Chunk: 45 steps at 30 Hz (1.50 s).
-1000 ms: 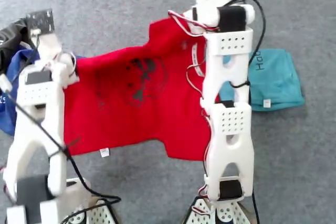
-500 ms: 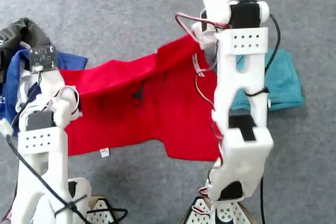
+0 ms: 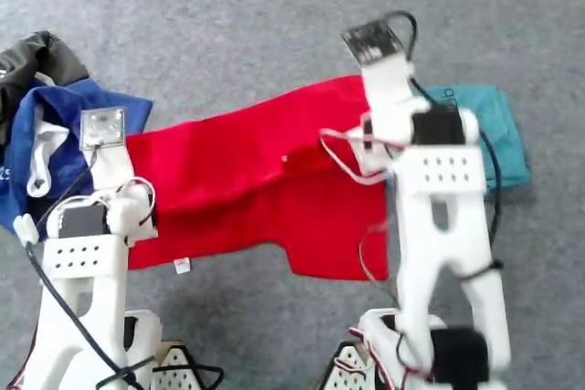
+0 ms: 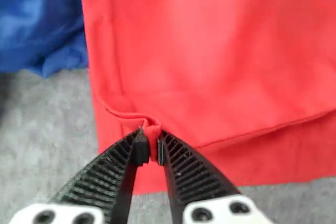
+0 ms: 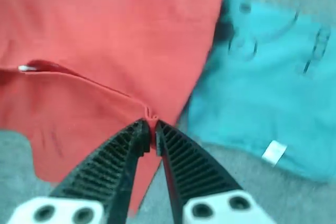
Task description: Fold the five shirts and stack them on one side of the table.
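A red shirt point(image 3: 247, 162) lies across the middle of the grey table, its far half folded toward the near side. My left gripper point(image 4: 150, 149) is shut on the red shirt's point(image 4: 210, 61) edge at its left end, beside a blue shirt point(image 4: 37, 19). My right gripper point(image 5: 150, 132) is shut on the red shirt's point(image 5: 105, 30) edge at its right end, next to a folded teal shirt point(image 5: 273, 93). In the high view the left arm point(image 3: 87, 235) stands at the shirt's left end, the right arm point(image 3: 430, 189) at its right end.
A heap of blue shirt point(image 3: 46, 148) and dark cloth point(image 3: 27, 61) lies at the left edge. The folded teal shirt point(image 3: 498, 130) rests at the right, partly behind the right arm. Bare grey table point(image 3: 228, 34) lies beyond the red shirt.
Both arms have drawn back toward the near side, pulling the red shirt's far edge over itself. The printed front is now covered by the fold.
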Available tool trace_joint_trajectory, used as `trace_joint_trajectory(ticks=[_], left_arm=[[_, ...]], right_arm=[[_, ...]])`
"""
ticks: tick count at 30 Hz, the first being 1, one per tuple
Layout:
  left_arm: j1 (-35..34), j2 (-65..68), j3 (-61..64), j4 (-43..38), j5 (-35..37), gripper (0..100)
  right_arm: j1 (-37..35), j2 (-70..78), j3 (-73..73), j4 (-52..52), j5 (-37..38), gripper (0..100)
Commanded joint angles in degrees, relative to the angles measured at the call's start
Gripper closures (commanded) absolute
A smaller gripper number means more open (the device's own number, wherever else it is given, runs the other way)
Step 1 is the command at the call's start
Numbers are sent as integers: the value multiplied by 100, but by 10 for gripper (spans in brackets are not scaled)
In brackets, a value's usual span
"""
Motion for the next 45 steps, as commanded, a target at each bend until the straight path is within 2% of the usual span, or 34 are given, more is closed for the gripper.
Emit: trace_joint_trajectory(ticks=[1, 6, 10, 13, 17, 27, 32, 38, 45], left_arm=[[-277, -123, 22, 26, -62, 971], [-497, -123, 145, 70, -615, 971], [-567, -123, 382, 79, -1020, 971], [-576, -123, 541, 88, -1196, 971], [-523, -132, 400, 484, -1354, 971], [-576, -132, 347, 598, -1618, 971], [-576, -132, 119, 1020, -1925, 971], [-549, -114, 514, 246, -1899, 971], [-523, -114, 936, 246, -1943, 967]], right_arm=[[70, -875, 840, -123, 202, 985], [123, -1921, 1912, -123, 246, 985], [431, -2527, 2448, -114, 299, 985], [703, -2809, 2686, 0, 580, 985], [1011, -3055, 2949, 176, 1055, 985], [1046, -3565, 3292, 484, 1829, 985], [1011, -3556, 3424, 501, 1943, 985], [1011, -3574, 3591, 492, 2163, 985], [1011, -3574, 3600, 527, 2435, 985]])
